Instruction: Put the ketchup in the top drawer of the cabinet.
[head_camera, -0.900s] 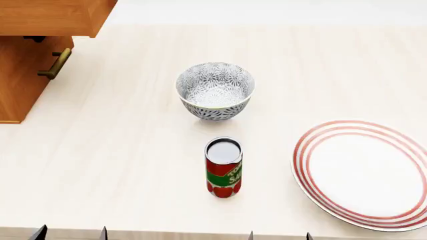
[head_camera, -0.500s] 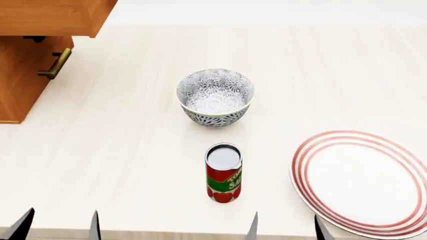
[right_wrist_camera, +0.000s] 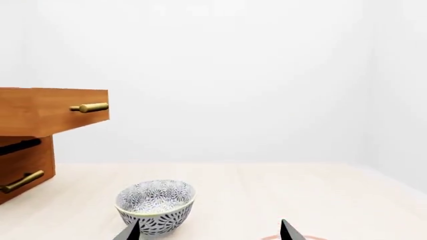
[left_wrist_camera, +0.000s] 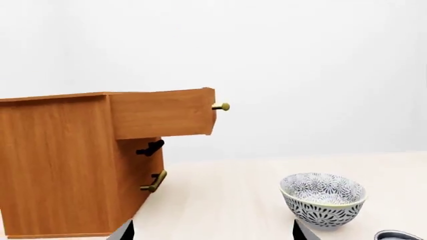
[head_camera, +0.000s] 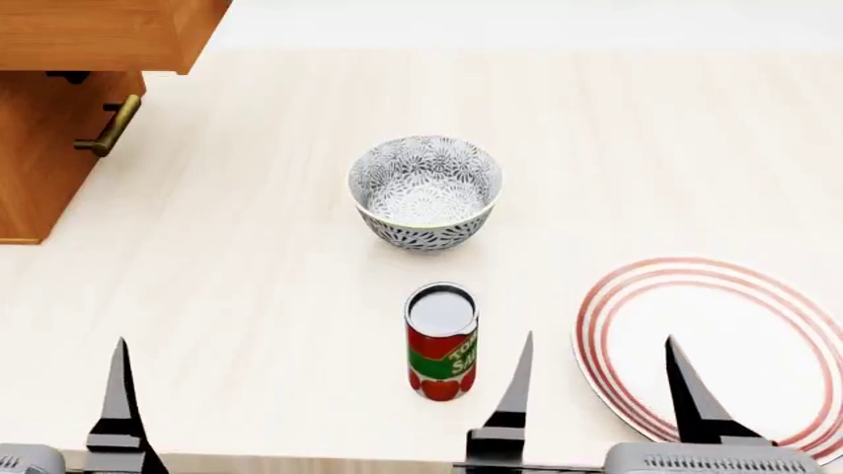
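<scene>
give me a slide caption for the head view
Ketchup stands upright on the table between bowl and open right gripper; the top drawer is pulled out.

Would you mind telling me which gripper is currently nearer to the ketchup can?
Right. The right gripper sits just beside the ketchup can, toward the plate; the left gripper is well off on the can's other side.

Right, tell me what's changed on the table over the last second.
Both grippers rose into the head view: right gripper open, nearest the ketchup; left gripper at the near left. Early on the view shifted. Nothing grasped. Bowl, plate and the pulled-out top drawer stayed put.
</scene>
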### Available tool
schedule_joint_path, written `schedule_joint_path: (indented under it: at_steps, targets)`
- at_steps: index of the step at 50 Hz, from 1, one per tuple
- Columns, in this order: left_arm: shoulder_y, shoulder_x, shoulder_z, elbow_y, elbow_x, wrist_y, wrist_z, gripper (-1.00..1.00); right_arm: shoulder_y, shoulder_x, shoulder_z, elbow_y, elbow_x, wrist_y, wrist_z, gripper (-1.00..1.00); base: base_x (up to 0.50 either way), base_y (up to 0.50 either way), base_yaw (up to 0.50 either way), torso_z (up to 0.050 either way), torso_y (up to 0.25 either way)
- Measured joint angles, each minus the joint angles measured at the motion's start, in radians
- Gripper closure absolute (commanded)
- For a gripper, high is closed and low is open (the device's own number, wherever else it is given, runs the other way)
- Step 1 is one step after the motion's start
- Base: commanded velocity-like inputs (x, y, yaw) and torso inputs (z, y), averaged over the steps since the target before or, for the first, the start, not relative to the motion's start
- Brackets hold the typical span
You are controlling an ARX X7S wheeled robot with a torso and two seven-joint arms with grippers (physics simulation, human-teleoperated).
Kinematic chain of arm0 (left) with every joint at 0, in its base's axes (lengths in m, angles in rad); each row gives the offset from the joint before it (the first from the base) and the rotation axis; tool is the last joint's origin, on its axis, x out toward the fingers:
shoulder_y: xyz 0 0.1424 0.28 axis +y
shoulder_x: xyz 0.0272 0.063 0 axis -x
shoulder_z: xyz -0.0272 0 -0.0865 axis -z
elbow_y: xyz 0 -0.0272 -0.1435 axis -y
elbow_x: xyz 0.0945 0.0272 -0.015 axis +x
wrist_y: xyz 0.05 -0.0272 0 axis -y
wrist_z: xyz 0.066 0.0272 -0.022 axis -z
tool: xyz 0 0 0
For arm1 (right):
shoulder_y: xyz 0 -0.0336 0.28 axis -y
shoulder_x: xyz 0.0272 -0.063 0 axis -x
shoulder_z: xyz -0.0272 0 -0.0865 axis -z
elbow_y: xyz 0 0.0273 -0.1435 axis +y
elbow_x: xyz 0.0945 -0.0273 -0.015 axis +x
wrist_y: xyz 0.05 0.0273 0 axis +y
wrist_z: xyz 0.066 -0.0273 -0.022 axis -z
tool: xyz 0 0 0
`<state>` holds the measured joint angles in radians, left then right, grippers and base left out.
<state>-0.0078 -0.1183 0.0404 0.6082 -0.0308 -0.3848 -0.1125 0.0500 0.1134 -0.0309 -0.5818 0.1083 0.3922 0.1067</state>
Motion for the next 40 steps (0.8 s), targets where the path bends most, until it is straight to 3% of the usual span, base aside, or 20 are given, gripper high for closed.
schedule_joint_path:
  at_steps: [40]
  targets:
    - [-0.001,-0.044,0.019,0.069,-0.025,-0.034,-0.044,-1.00,0.011,0.048,-0.031,-0.069,0.036,0.055,0.035,-1.00,0.48,0.00,0.00,0.000,0.000]
